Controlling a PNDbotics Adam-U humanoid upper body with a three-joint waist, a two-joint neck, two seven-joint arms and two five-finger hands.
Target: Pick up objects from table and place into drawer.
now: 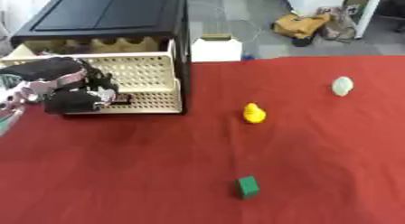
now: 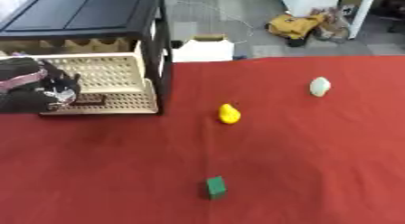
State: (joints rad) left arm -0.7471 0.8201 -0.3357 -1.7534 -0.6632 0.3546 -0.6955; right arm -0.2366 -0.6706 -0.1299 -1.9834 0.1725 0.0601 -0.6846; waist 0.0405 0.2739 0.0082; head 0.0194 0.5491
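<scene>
Left eye view only: left hand (image 1: pixel 75 94) whole over drawer (image 1: pixel 146 78).

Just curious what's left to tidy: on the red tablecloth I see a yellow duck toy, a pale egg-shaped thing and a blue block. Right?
Not quite: the block is green, not blue, as the left eye view shows. The yellow duck toy and the pale egg-shaped thing do lie on the red tablecloth.

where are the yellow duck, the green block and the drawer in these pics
yellow duck (image 1: pixel 254 114): left eye view, on its body
green block (image 1: pixel 247 187): left eye view, on its front face
drawer (image 1: pixel 147 72): left eye view, on its perforated inner wall
</scene>
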